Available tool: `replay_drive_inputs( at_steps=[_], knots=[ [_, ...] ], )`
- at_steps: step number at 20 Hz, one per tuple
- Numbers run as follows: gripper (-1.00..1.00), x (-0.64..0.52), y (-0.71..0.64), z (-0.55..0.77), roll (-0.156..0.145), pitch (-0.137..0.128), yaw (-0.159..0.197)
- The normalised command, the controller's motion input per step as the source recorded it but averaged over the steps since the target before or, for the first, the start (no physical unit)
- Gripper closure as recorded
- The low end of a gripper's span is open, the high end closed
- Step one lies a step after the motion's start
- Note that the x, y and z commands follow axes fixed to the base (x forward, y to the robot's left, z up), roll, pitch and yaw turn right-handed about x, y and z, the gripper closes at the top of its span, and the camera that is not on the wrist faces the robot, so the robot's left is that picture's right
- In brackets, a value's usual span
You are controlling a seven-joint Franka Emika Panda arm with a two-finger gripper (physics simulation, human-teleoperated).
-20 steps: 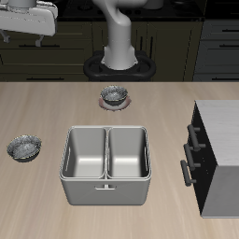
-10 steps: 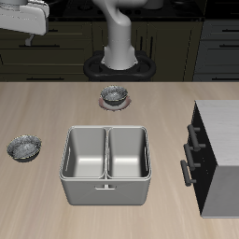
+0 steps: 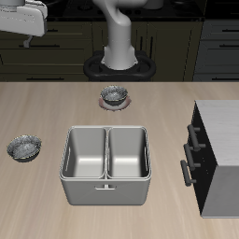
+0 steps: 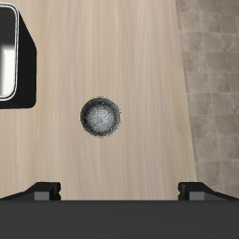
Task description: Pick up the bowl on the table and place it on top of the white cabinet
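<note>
The bowl (image 3: 23,147), small, grey and speckled inside, sits on the light wood table (image 3: 56,103) near its side edge, beside the steel basin. In the wrist view the bowl (image 4: 101,117) lies straight below, far under the fingers. My gripper (image 3: 31,28) hangs high above that bowl's end of the table, partly cut off by the frame. In the wrist view the gripper (image 4: 119,191) is open, its fingertips (image 4: 44,189) wide apart with nothing between them. The white cabinet (image 3: 222,131) stands at the table's opposite end.
A steel double basin (image 3: 105,191) occupies the middle of the table; its corner (image 4: 11,56) shows in the wrist view. A second, same-looking bowl (image 3: 114,94) sits farther back, near the robot's base. Tiled floor (image 4: 210,84) lies beyond the table's edge.
The gripper has shifted sideways, away from the robot's base and further out of the frame, mostly in the first half second. The bowls, basin and cabinet have not moved.
</note>
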Motion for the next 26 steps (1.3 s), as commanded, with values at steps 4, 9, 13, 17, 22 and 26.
replay_drive_inputs(
  at_steps=[4,9,13,17,22,26],
  knots=[
    [-1.00,0.15,0.07,0.07,-0.001,-0.009,0.005],
    [-1.00,0.16,0.06,0.10,-0.001,-0.004,0.015],
    [-1.00,0.13,-0.01,0.09,-0.010,-0.015,-0.013],
    [-1.00,0.19,-0.09,0.07,-0.025,-0.004,-0.007],
    [-1.00,0.13,-0.06,0.02,-0.011,-0.005,-0.011],
    [-1.00,0.14,-0.05,-0.03,-0.009,0.007,0.001]
  ],
)
